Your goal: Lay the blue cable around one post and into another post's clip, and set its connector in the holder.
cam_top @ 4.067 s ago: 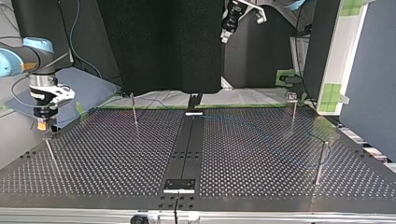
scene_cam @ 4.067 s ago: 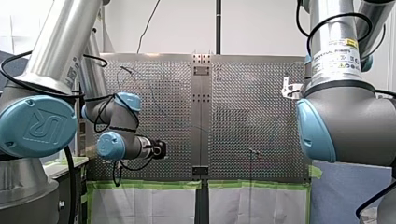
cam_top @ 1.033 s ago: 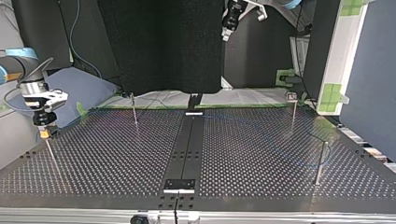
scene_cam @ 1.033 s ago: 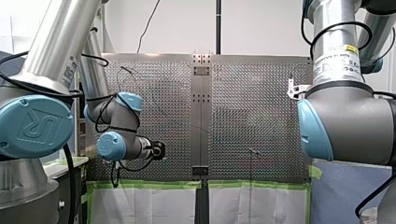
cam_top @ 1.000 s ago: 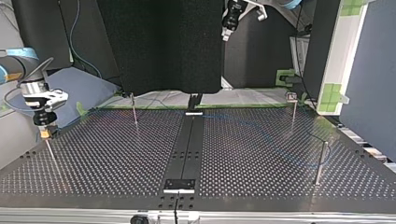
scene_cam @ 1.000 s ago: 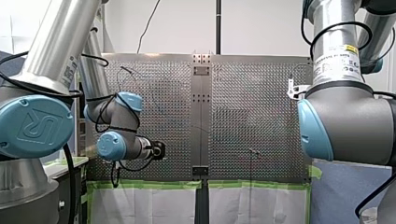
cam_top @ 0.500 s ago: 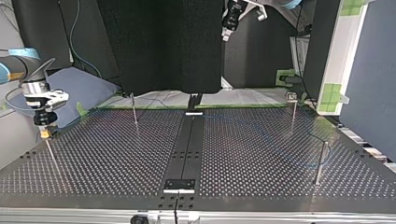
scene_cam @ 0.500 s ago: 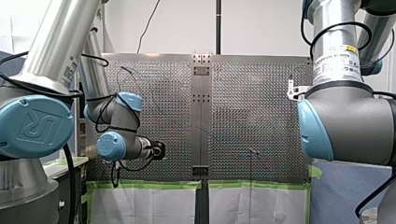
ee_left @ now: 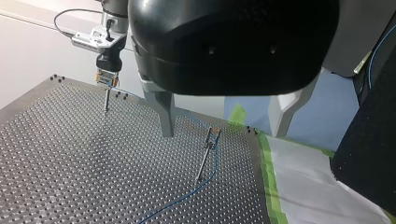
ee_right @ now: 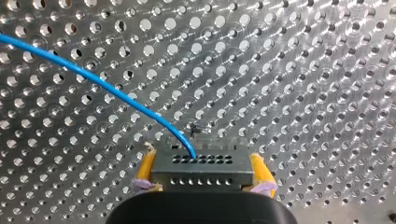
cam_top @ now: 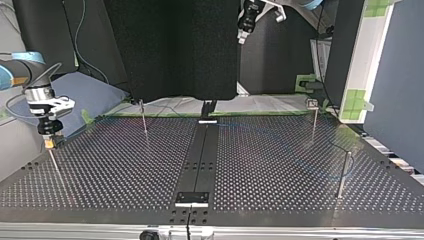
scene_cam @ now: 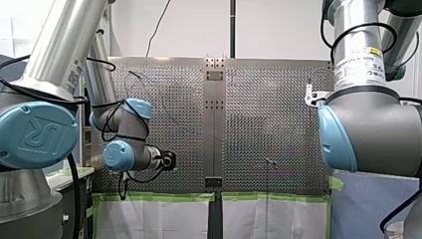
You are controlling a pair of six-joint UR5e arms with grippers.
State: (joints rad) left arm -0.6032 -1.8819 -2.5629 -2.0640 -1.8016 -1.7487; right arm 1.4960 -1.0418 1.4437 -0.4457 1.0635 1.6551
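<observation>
We logged: right gripper [ee_right: 203, 173], clamped on the connector [ee_right: 201, 170], cable [ee_right: 93, 77] trailing, atop the top view's left post [cam_top: 55, 167], nudged slightly rightward since half a second before; left gripper [ee_left: 222, 135], fingers wide apart, empty.

Count on the desk [cam_top: 125, 175], by the top view: four posts. These are the near-left post [cam_top: 55, 167], far-left post [cam_top: 144, 119], far-right post [cam_top: 314, 124] and near-right post [cam_top: 344, 172]. One clip [cam_top: 312, 104], atop the far-left post. One blue cable [ee_right: 93, 77]. One connector [ee_right: 201, 170]. Two hands, both mine: my right hand [cam_top: 48, 143] and my left hand [cam_top: 242, 39].
</observation>
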